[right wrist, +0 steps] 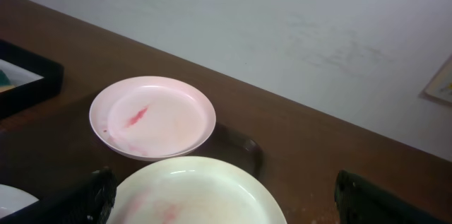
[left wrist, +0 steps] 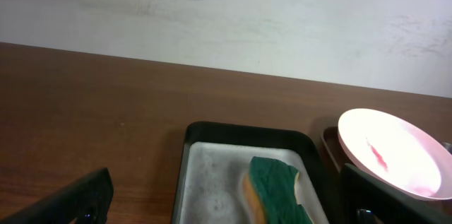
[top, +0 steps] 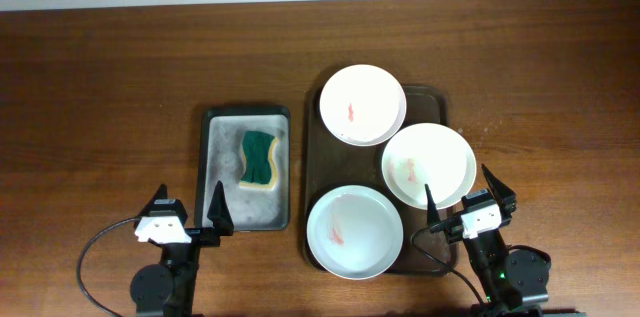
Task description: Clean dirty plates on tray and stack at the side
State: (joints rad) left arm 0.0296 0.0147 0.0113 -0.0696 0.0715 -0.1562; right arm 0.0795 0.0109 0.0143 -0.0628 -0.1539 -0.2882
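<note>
Three white plates lie on the dark brown tray (top: 436,107): a far plate (top: 362,104), a right plate (top: 428,165) and a near plate (top: 354,231). Each has a small red smear at its centre. My right gripper (top: 470,200) is open and empty at the tray's near right corner, just in front of the right plate (right wrist: 198,196); the far plate (right wrist: 152,116) shows beyond. My left gripper (top: 188,212) is open and empty at the near left edge of the smaller black tray. The far plate (left wrist: 394,153) shows at the right of the left wrist view.
The smaller black tray (top: 220,117) holds a green and yellow sponge (top: 259,157), also in the left wrist view (left wrist: 275,190). Bare brown wooden table lies to the left, right and back, up to a white wall (right wrist: 282,26).
</note>
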